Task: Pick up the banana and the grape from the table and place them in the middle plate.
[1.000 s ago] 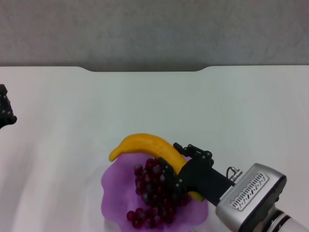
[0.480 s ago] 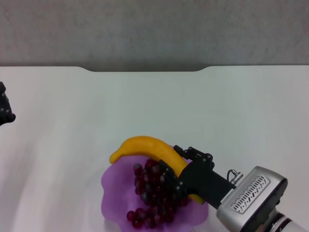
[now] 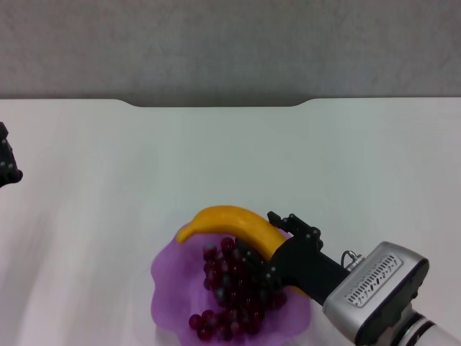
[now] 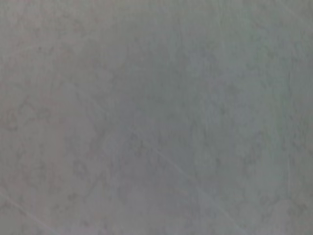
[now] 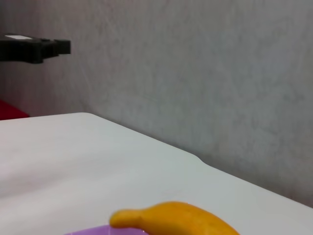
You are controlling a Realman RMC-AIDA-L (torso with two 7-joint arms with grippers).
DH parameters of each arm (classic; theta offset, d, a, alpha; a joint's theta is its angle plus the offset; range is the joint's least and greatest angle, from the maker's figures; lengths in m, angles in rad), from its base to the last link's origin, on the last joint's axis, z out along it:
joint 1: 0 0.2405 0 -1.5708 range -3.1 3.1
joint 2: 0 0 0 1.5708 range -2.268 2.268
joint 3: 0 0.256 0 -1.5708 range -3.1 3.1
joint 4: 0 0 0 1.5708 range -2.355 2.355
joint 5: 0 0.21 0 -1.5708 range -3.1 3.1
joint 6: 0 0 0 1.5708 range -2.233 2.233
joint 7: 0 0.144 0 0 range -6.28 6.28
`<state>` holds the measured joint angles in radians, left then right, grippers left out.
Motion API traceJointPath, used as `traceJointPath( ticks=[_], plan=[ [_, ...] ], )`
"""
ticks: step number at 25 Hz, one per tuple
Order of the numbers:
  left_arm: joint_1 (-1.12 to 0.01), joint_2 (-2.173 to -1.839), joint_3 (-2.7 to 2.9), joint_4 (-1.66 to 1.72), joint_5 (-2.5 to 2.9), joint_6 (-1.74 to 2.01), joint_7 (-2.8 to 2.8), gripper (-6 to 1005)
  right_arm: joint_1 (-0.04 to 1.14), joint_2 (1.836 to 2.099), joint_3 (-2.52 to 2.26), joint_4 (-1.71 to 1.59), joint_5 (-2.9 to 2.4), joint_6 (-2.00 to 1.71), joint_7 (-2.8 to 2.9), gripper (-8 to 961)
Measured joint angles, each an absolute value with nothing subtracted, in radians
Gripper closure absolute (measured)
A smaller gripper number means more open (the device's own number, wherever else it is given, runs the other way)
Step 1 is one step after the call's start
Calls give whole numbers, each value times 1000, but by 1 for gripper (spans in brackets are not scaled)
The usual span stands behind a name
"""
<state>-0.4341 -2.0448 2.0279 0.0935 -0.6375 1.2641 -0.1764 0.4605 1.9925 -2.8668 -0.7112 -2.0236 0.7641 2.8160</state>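
My right gripper (image 3: 268, 254) is opening its jaws on the banana (image 3: 232, 222), letting it go over the grape bunch (image 3: 234, 292) in the purple plate (image 3: 169, 288). My left gripper (image 3: 7, 164) sits at the counter's (image 3: 144, 166) left edge; I cannot tell its jaws' state.

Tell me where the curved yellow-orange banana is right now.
In the head view the curved yellow-orange banana sits near the front centre, across the far rim of the translucent purple scalloped plate, above the dark red grapes, being let go by the right gripper.
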Motion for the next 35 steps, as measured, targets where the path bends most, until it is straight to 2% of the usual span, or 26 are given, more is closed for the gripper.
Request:
traceJointPath(
  ticks=[1, 6, 12, 22, 35],
  plan=[
    [-435, -2045, 2028, 93, -636, 1264, -176, 956, 462, 1993, -2866, -711, -2017, 762, 2816, 414],
    [-436, -2045, 2028, 93, -634, 1261, -176, 956, 470, 1993, -2859, -712, -2011, 754, 2816, 255],
    [-437, -2045, 2028, 92, -636, 1260, -176, 957, 483, 1993, -2857, -712, -2011, 742, 2816, 225],
    [-437, -2045, 2028, 92, -638, 1259, -176, 956, 492, 1993, -2858, -717, -2017, 744, 2812, 240],
    [-434, -2045, 2027, 92, -639, 1255, -176, 957, 559, 1983, -2848, -743, -2049, 767, 2799, 260]
  ],
)
